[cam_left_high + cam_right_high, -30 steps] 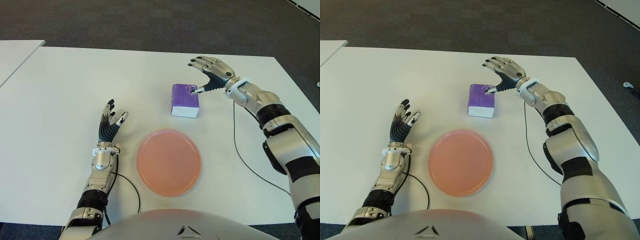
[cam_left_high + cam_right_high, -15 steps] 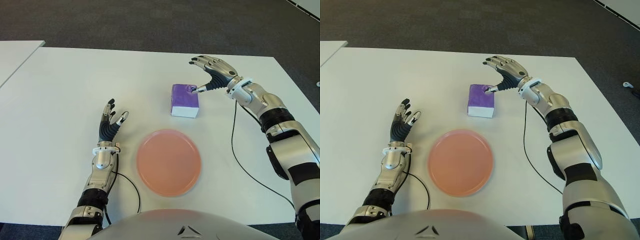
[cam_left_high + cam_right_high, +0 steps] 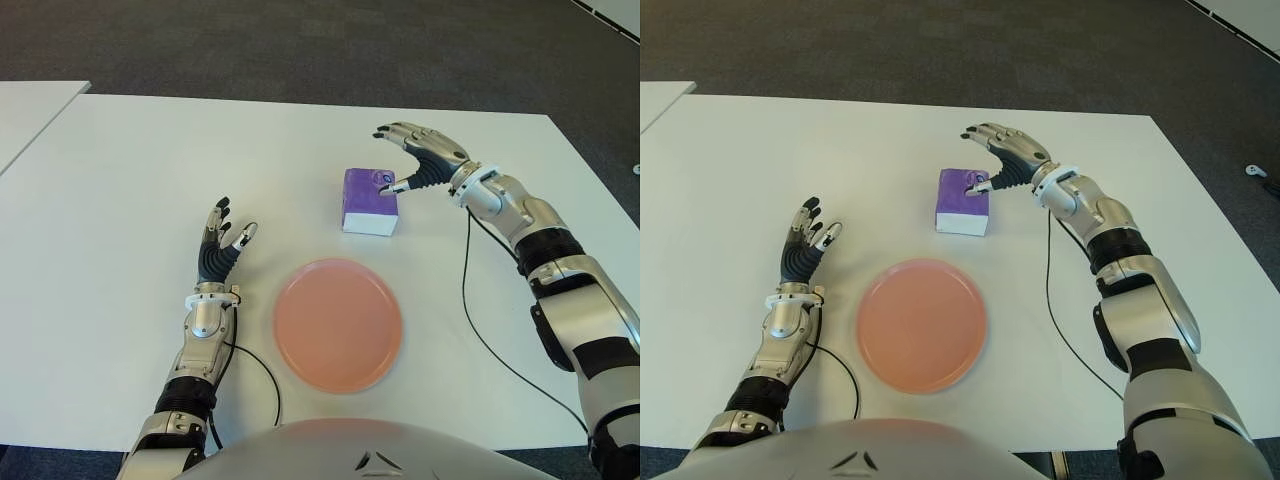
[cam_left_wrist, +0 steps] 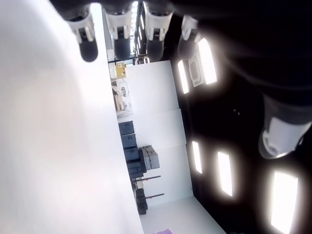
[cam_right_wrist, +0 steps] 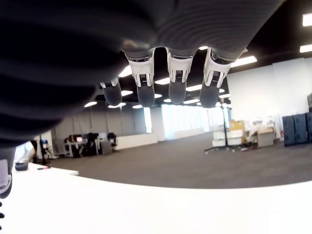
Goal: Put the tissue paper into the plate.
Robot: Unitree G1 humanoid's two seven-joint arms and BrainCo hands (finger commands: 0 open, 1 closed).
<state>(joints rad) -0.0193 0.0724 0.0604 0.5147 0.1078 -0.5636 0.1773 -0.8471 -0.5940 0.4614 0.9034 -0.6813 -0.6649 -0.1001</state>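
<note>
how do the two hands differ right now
The right hand reaches over the purple tissue box, thumb tip at its top; the left hand shows apart from it, left of the pink plate. The right hand's fingers arch forward and down, while the left hand's point up, spread. Both are open and hold nothing.

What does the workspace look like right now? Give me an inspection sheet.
Surface: white table, bare apart from the items below.
Job's things: purple tissue pack lies beyond the empty pink plate, apart from it.
Clutter: nothing seen.
Hands: right hand open, thumb tip at the pack's top right edge; left hand open, left of the plate.
Cables: black cable trails from right arm; another by left forearm.
Surroundings: dark carpet; second white table far left.
</note>
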